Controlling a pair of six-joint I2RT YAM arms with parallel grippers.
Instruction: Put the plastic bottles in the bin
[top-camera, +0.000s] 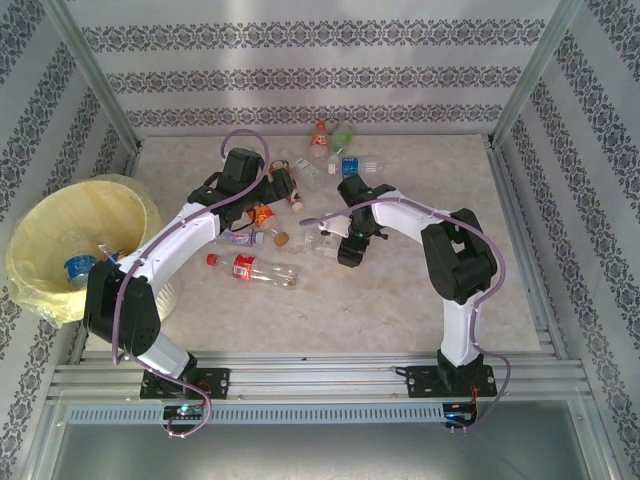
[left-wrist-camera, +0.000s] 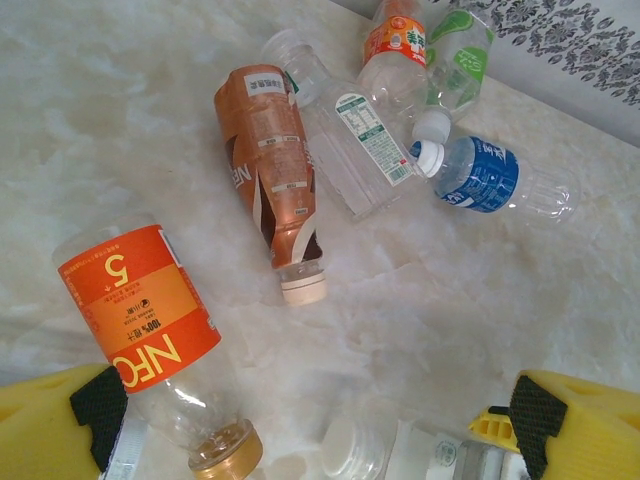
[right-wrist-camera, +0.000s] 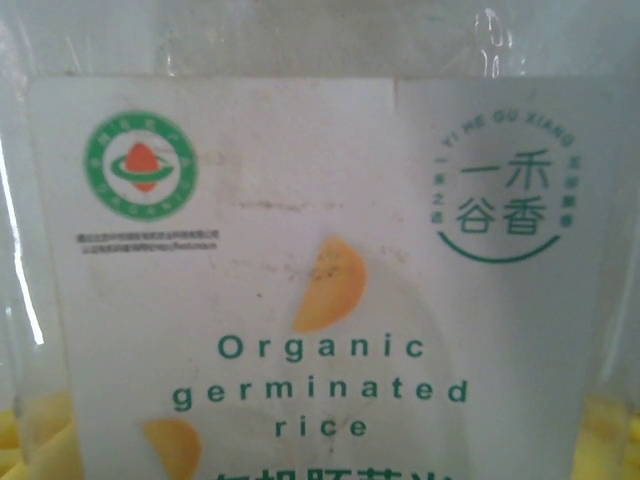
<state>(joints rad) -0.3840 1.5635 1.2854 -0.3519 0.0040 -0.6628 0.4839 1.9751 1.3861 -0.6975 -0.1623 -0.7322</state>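
On the pale marbled table (top-camera: 430, 180), between the two arms, the plastic bottles (top-camera: 285, 185) lie on their sides in a loose scatter. The bin (top-camera: 35, 265), round and lined with a pale yellow bag, stands at the left beside the left arm, with a bottle in the bin (top-camera: 78, 268) showing a blue label. Nearest the arm bases, the red-capped bottle (top-camera: 258, 269) lies with its long axis left to right and its cap toward the bin. In the left wrist view the NFC bottle (left-wrist-camera: 140, 320), clear with an orange-red label, runs from upper left to lower right, its gold cap at the near edge. The brown bottle (left-wrist-camera: 270, 180) lies almost straight along the view, cream cap nearest. Against it rests a clear white-labelled bottle (left-wrist-camera: 350, 145) on a diagonal. Farther off, the blue-labelled bottle (left-wrist-camera: 480, 175) points its white cap left, close to the white cap of the green-labelled bottle (left-wrist-camera: 455, 55). The orange-labelled bottle (left-wrist-camera: 393, 38) lies just beside that one, near the patterned wall (left-wrist-camera: 580, 40). The left gripper (left-wrist-camera: 315, 415) has its jaws spread wide and holds nothing, its black pads (left-wrist-camera: 98, 405) well above the table. The right gripper (top-camera: 347, 248) is down at the rice bottle (right-wrist-camera: 320, 300), a clear bottle whose white label reads "Organic germinated rice" in green. Yellow shows at the lower corners of that view, but I cannot tell whether the jaws press on the bottle.
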